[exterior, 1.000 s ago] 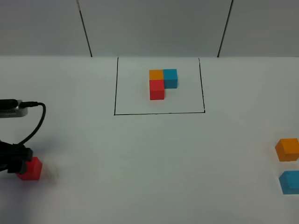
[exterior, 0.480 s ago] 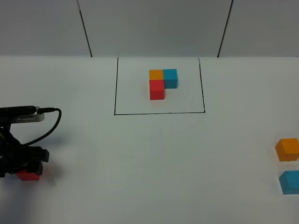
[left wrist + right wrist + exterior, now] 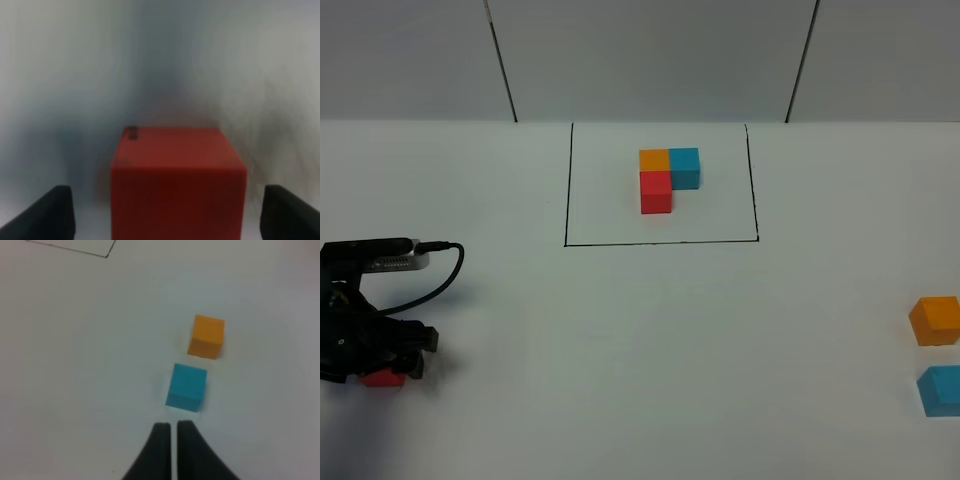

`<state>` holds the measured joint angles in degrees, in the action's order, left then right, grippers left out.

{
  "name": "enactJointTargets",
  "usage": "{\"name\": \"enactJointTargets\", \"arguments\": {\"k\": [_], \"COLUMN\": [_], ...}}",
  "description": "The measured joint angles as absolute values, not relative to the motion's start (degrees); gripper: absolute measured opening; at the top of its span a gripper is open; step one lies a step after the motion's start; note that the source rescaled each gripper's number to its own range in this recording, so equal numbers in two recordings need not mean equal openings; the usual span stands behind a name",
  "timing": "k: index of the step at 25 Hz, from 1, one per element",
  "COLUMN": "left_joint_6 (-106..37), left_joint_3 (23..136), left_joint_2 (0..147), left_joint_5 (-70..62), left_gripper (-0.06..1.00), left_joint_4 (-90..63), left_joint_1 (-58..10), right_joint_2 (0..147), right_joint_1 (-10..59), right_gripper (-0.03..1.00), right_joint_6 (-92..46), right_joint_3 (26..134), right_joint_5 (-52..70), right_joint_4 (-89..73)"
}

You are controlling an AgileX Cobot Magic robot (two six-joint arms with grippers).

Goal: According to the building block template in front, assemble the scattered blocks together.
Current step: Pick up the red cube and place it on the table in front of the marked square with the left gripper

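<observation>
The left gripper (image 3: 169,220) is spread wide, its dark fingers (image 3: 47,215) either side of the red cube (image 3: 177,180) with a gap on each flank, so nothing is clamped yet; in the high view that cube lies at the near left of the white table (image 3: 620,330), mostly hidden under the arm; the right gripper (image 3: 173,440) has its fingers pressed nearly together on nothing, just short of the blue cube (image 3: 186,386), with the orange cube (image 3: 206,336) just beyond; both lie at the far right edge, well apart from the red one; the template (image 3: 665,178) sits inside its black outline (image 3: 566,190) at the back centre; I judge this the first pick; next the fingers should close squarely on the red flanks, then lift and carry toward the middle
</observation>
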<state>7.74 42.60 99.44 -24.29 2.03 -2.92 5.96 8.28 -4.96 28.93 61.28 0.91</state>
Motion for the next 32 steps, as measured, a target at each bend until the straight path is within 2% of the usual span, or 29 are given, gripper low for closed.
{"name": "enactJointTargets", "arguments": {"k": [4,7,9,12,23,28,32], "left_joint_6": [7.51,6.93,6.80,6.69,5.26,4.88,3.07], "left_joint_3": [42.60,42.60,42.60,42.60,42.65,42.65,45.31], "left_joint_2": [100.32,100.43,100.43,100.43,99.70,92.98,84.61], "left_joint_5": [-22.47,-21.45,-21.21,-21.01,-22.91,-26.52,-35.32], "left_gripper": [0.99,0.93,0.83,0.58,0.58,0.58,0.58], "left_joint_4": [2.03,2.03,2.03,2.03,2.09,2.08,2.08], "left_joint_1": [-2.92,-2.92,-2.92,-2.92,-3.47,-4.56,-5.88], "right_joint_2": [5.96,5.96,5.96,5.96,5.96,5.96,5.96], "right_joint_1": [8.28,8.28,8.28,8.28,8.28,8.28,8.28], "right_gripper": [0.00,0.00,0.00,0.00,0.00,0.00,0.00], "right_joint_6": [-4.96,-4.96,-4.96,-4.96,-4.96,-4.96,-4.96], "right_joint_3": [28.93,28.93,28.93,28.93,28.93,28.93,28.93], "right_joint_5": [61.28,61.28,61.28,61.28,61.28,61.28,61.28], "right_joint_4": [0.91,0.91,0.91,0.91,0.91,0.91,0.91]}}
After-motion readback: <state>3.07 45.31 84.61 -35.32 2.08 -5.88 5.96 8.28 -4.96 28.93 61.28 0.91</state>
